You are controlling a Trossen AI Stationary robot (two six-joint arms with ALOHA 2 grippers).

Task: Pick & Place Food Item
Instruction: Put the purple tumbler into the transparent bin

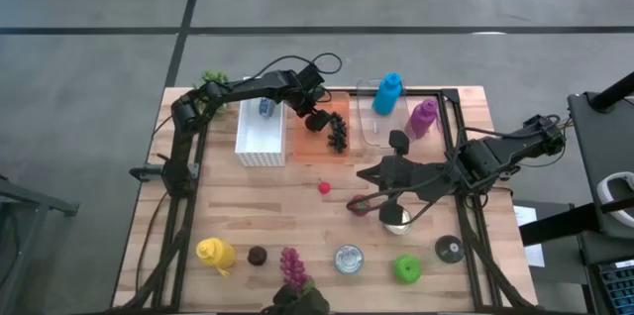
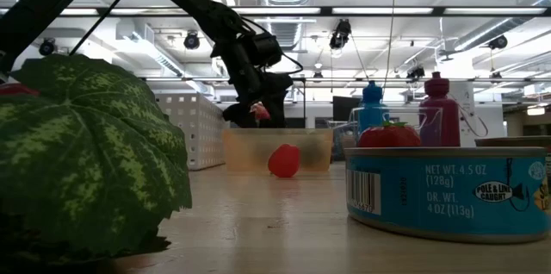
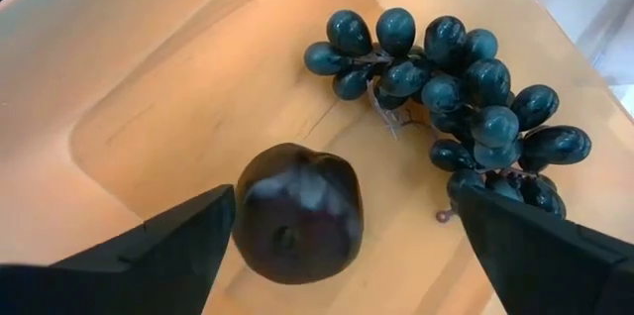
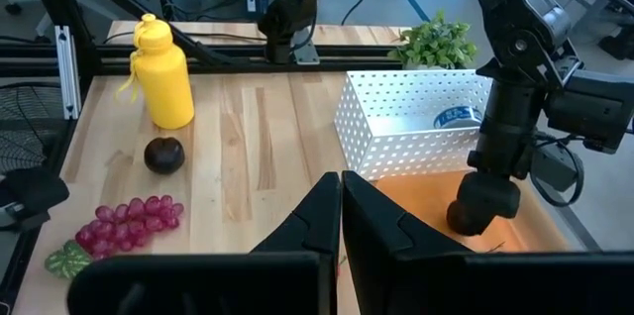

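Note:
A dark plum (image 3: 297, 214) lies on the floor of the orange tray (image 1: 307, 147), beside a bunch of dark grapes (image 3: 456, 97) (image 1: 339, 134) in the same tray. My left gripper (image 3: 347, 206) (image 1: 319, 120) points steeply down into the tray and is open, one finger on either side of the plum. In the low view the left gripper (image 2: 258, 110) sits just above the tray (image 2: 275, 149). My right gripper (image 1: 359, 204) (image 4: 340, 206) is shut on nothing and waits raised above the table's middle right. My left gripper stands open around the plum from above. One finger (image 3: 178, 246) lies right beside the plum's side (image 3: 243, 218); I cannot tell whether they touch. The other finger is well apart from it. The plum rests on the tray floor.
A white perforated basket (image 1: 261, 135) stands left of the tray, a clear bin (image 1: 381, 127) with a blue bottle (image 1: 387, 93) and a purple bottle (image 1: 423, 117) right of it. A strawberry (image 1: 323, 187) lies mid-table. A yellow bottle (image 1: 214, 253), pink grapes (image 1: 291, 265) and a can (image 1: 348, 258) line the near edge.

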